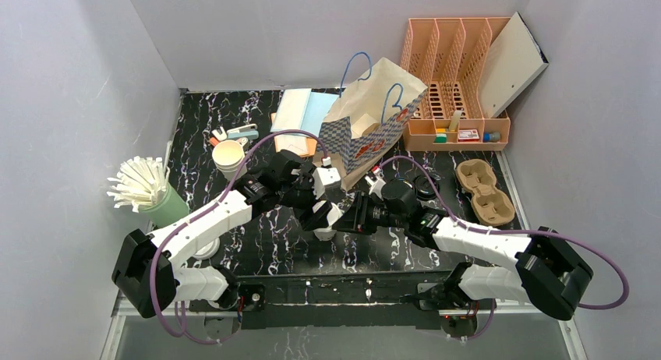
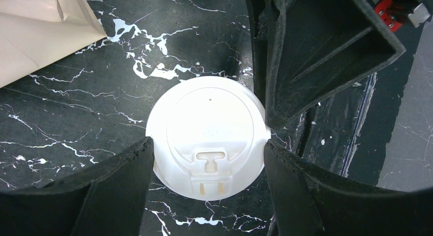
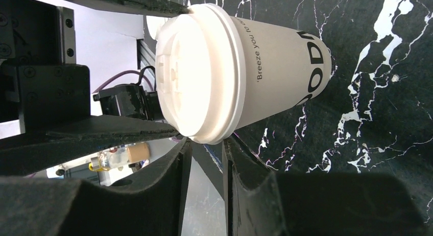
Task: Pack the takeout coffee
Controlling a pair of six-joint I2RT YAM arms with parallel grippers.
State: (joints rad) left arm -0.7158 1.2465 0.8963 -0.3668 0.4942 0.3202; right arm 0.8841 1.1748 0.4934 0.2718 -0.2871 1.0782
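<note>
Black, white-veined marble tabletop (image 2: pixel 76 118) lay under everything. Between the fingers (image 2: pixel 117 185) of the left gripper (image 2: pixel 207 150) sat the white plastic lid (image 2: pixel 209 113) of the takeout coffee cup (image 3: pixel 275 62), a white paper cup with dark lettering. Both fingers touched the lid's rim on opposite sides, so they clasped the cup by its lid, not by its wall. Whether the base rested on the marble could not be told.

The right gripper (image 3: pixel 207 146) had its fingers part open with a small gap between them. It held nothing, and its tips were just beside the lid's edge, close to one left finger. Farther out, beyond both grippers, the checkered paper bag (image 1: pixel 366 130) stood tilted, mouth upward.

The likely trouble was the hold itself: a lift by the rim alone could pop the lid off and drop the cup. A nudge from the crowding right fingers might tip it, and the bag's slant could catch the cup's base on entry.
</note>
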